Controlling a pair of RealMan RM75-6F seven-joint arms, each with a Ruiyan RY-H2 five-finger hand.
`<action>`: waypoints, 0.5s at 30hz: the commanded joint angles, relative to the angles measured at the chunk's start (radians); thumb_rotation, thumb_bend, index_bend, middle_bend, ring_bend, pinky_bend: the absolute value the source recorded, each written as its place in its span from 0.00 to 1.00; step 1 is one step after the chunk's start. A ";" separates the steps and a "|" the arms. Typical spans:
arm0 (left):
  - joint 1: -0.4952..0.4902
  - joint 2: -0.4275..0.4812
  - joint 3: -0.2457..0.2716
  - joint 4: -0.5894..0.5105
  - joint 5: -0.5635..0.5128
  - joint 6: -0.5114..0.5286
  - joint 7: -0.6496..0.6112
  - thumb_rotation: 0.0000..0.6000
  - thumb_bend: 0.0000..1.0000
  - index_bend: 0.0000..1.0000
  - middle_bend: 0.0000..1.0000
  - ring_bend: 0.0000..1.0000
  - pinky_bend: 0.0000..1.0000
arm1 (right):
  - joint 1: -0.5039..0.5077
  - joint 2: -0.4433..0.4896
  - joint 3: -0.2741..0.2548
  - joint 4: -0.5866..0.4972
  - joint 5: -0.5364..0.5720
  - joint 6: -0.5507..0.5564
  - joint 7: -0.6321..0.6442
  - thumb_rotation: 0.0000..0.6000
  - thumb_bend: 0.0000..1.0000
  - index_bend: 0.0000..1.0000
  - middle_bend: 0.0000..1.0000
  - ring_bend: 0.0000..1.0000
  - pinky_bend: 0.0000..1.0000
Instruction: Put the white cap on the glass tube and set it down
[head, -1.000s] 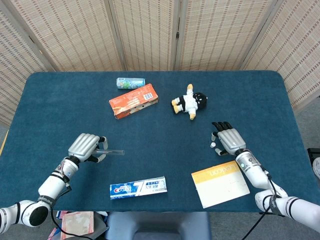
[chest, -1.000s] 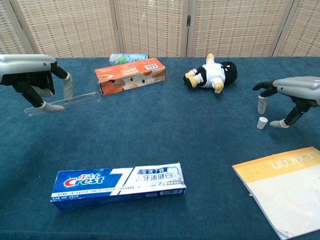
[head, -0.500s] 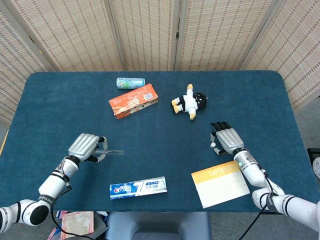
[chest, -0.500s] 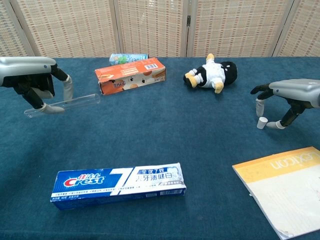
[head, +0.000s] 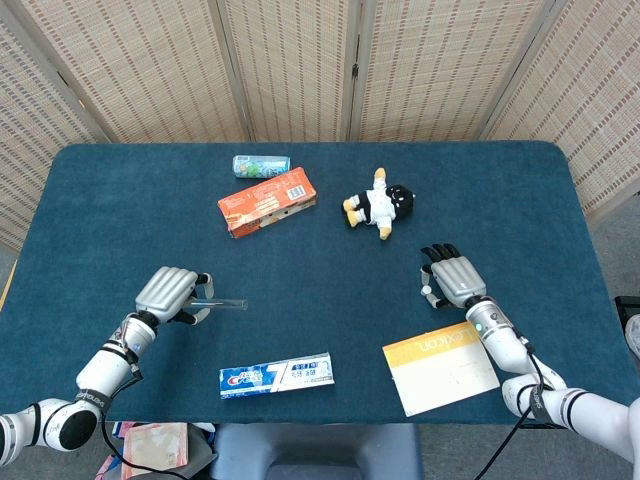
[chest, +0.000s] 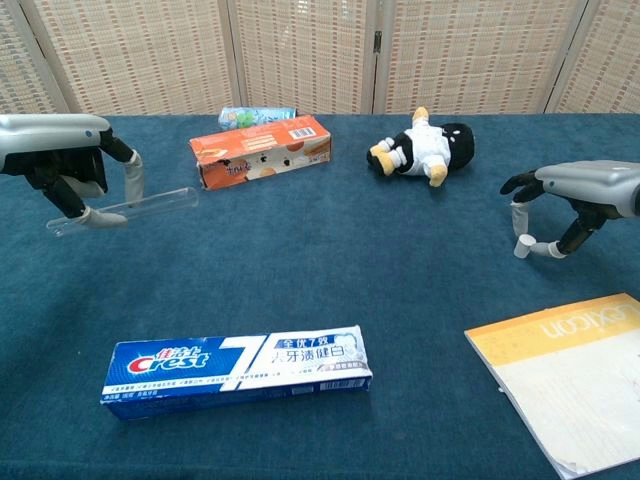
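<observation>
The right hand (chest: 560, 205) had closed its fingers on the cap (chest: 521, 247), apparently pinching it; the left hand (chest: 62, 165) still held the tube (chest: 130, 208), so capping could follow.

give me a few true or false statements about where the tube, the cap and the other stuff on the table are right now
1. The left robot hand holds the glass tube above the table. True.
2. The white cap is already on the tube. False: it is at the right robot hand, far from the tube.
3. The toothpaste box lies at the near edge of the blue table. True.
4. The stuffed toy lies on the yellow book. False: it lies on the table beyond the book, apart from it.
5. The orange box sits in front of a small can. True.
</observation>
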 joint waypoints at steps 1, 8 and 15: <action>0.000 0.000 0.000 0.001 0.000 -0.001 -0.001 1.00 0.36 0.67 1.00 1.00 1.00 | -0.001 -0.003 0.001 0.003 0.000 0.003 0.001 1.00 0.34 0.47 0.11 0.00 0.00; 0.000 -0.003 -0.001 0.010 -0.006 -0.006 -0.007 1.00 0.36 0.67 1.00 1.00 1.00 | -0.001 -0.009 0.003 0.011 0.004 0.005 -0.001 1.00 0.36 0.51 0.14 0.00 0.00; -0.009 0.012 -0.020 0.012 -0.017 -0.029 -0.038 1.00 0.36 0.67 1.00 1.00 1.00 | -0.011 0.020 0.021 -0.031 -0.022 0.054 0.029 1.00 0.48 0.62 0.22 0.00 0.00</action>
